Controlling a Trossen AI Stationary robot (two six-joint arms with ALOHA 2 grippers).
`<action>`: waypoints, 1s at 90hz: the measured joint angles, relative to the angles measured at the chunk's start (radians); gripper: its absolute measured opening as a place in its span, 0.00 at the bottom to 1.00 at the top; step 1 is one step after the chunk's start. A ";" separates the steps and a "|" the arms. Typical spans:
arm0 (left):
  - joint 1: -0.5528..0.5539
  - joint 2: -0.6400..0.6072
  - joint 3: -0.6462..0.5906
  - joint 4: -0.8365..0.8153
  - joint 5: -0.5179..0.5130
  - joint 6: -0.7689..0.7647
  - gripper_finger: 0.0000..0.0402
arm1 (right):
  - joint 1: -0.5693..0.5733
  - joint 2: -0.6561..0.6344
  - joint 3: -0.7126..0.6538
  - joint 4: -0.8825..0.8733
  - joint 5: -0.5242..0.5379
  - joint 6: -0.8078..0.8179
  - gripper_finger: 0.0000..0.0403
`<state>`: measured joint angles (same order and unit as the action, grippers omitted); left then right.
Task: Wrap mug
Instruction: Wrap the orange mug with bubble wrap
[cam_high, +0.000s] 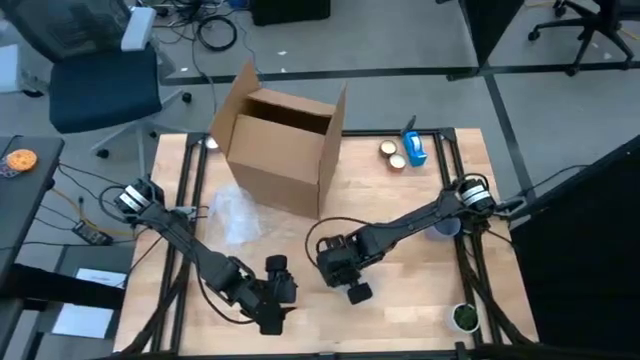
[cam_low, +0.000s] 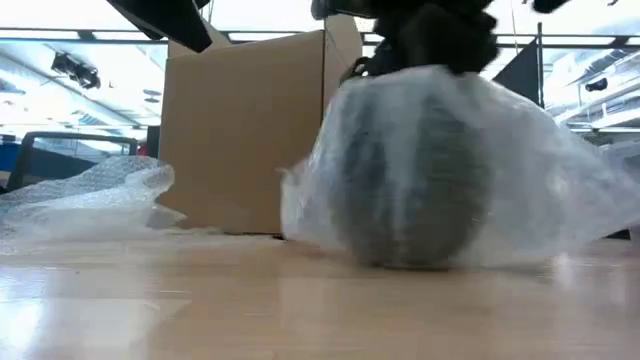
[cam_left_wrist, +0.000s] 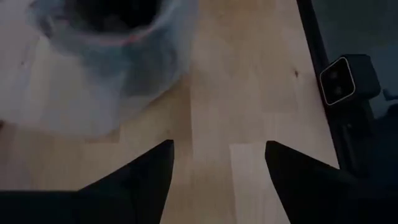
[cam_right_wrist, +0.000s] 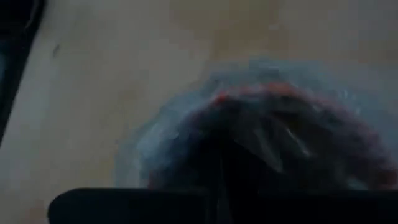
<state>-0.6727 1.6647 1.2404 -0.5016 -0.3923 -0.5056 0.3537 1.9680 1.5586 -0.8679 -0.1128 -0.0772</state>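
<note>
Right gripper (cam_high: 352, 283), closure unclear, atop dark rounded mug (cam_low: 415, 165) swathed in crinkled clear bubble wrap (cam_low: 540, 190).

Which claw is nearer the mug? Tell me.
Right. The right claw is right over the wrapped mug, seemingly touching it; the left claw is open beside it, apart.

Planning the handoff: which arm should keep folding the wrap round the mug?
Right, probably. Its end effector sits right over the mug, on top of the wrap. The left end effector is open, empty, beside it.
</note>
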 joint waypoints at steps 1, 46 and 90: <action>0.000 0.000 0.000 0.000 0.000 0.000 0.59 | 0.001 -0.002 -0.001 -0.006 -0.004 -0.010 0.00; 0.000 0.000 0.000 0.001 0.000 0.000 0.59 | 0.041 -0.099 -0.005 0.014 0.097 -0.149 0.00; 0.000 0.000 0.000 0.000 0.000 -0.001 0.59 | 0.043 -0.027 -0.003 0.177 0.061 -0.098 0.00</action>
<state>-0.6727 1.6646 1.2404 -0.5018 -0.3927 -0.5064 0.3971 1.9414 1.5560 -0.6911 -0.0520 -0.1755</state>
